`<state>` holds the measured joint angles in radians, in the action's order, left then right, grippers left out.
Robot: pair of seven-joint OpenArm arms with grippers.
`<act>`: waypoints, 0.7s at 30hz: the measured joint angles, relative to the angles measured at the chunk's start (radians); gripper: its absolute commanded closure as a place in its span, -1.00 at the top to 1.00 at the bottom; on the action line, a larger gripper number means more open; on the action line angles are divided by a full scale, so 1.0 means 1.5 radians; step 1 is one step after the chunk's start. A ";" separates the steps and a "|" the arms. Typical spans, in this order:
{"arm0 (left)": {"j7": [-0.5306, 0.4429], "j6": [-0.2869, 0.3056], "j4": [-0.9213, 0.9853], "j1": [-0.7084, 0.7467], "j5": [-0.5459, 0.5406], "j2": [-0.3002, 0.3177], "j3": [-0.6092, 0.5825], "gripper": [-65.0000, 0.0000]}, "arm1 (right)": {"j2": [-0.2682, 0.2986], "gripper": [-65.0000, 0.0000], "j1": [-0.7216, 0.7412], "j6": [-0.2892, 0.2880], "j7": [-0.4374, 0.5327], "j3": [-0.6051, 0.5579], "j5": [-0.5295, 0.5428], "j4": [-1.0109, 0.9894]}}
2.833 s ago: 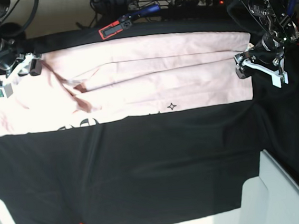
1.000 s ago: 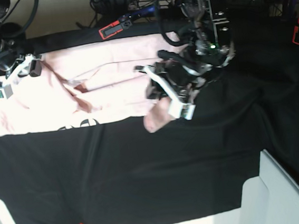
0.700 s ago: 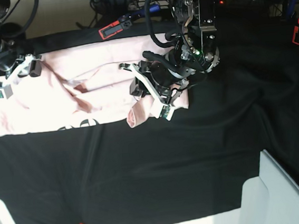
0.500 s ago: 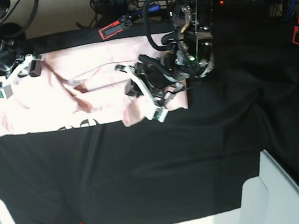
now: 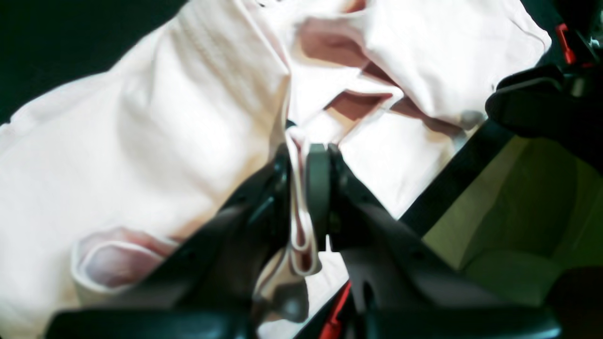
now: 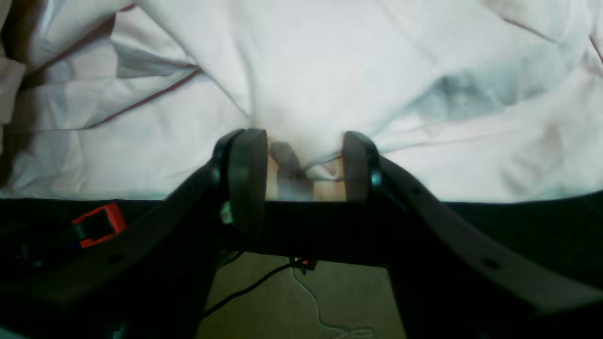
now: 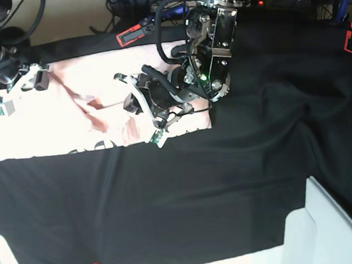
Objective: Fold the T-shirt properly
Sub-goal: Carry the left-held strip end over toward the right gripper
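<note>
Pink cotton of the T-shirt (image 7: 56, 118) lies along the far side of the black table cloth (image 7: 231, 189), in a long band that is already narrowed lengthwise, with some black print showing at its near edge. The left gripper (image 7: 142, 113) is over the middle of this band. In the left wrist view its jaws are almost closed on a thin bunch of layered fabric edge (image 5: 297, 197), so it has the shirt in its hold. A fresh fold line shows in the base view where the cloth turns over below the arm, so the crosswise fold seems to be under way and not finished.

The right gripper (image 7: 19, 88) is at the other end of the shirt. Its jaws stand about half open, with fabric between the pads (image 6: 247, 174), but I cannot tell if they really press on it.

What is left, in my judgement: to lay the carried end down flat, smooth the wrinkles near the right gripper, and maybe fold once more.
</note>
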<state>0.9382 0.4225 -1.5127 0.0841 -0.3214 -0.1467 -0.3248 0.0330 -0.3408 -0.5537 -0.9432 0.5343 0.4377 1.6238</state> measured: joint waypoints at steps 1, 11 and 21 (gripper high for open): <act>0.000 0.000 0.004 -0.003 0.000 0.000 0.002 -1.00 | 0.000 -0.22 0.000 0.000 0.000 0.000 0.000 0.000; 0.000 0.000 0.011 -0.006 0.002 0.000 0.002 -0.89 | 0.000 -0.22 0.000 0.000 0.000 0.000 0.000 0.000; 0.001 -0.001 0.010 -0.011 0.003 0.006 -0.028 -0.02 | 0.000 -0.22 0.000 0.000 0.000 0.000 0.000 0.000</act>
<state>0.9398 0.4217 -1.4979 0.0669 -0.3176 -0.1379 -0.3664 0.0330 -0.3405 -0.5537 -0.9432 0.5343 0.4377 1.6238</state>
